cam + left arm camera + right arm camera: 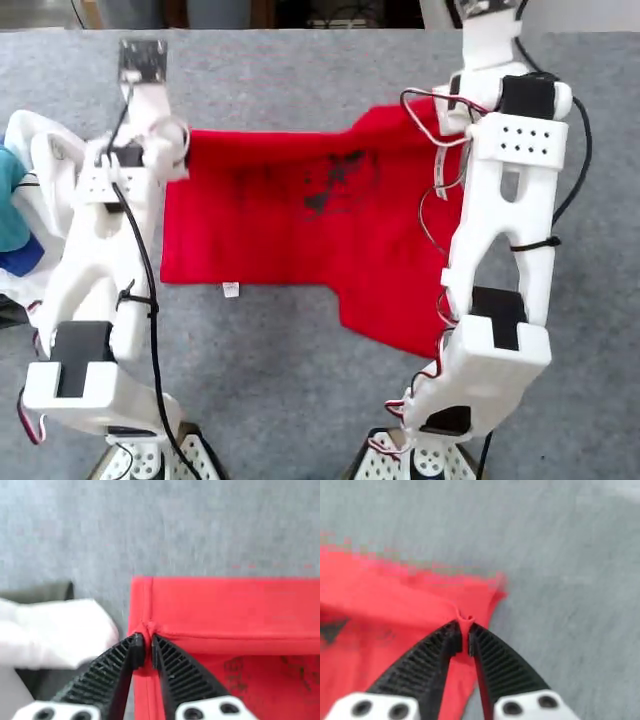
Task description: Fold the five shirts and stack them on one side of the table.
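One red shirt (pixel 290 215) on desk (pixel 300 390); my left pincer (pixel 148 649) and right pincer (pixel 464 639) each clamped tight on its edge. Cut-off heap (pixel 20 200), probably shirts, beside it.

Honestly, nothing legible from where I'm standing. The red shirt (pixel 280 240) has a dark print (pixel 330 182) across the chest, but it's just smudgy shapes and I can't make out any letters. The little white tag (pixel 231 290) at its hem is too small to read.
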Robot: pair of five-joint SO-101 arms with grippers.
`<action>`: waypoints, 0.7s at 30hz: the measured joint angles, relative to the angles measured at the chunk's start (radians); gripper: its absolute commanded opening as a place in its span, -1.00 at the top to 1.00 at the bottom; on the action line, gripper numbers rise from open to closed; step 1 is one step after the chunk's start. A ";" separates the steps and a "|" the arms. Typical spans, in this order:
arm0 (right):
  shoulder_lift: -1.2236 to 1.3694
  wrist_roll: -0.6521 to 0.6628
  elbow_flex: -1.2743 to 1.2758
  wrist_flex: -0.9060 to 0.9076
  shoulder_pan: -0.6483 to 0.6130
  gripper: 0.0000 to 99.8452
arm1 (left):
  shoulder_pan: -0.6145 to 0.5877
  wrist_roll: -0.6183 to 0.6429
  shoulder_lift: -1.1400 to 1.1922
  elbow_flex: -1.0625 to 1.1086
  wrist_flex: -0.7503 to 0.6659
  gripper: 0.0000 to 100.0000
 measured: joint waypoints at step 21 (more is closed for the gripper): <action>-0.660 0.158 1.195 -0.189 0.020 0.97 | -0.115 -0.077 -0.028 0.170 0.325 0.95</action>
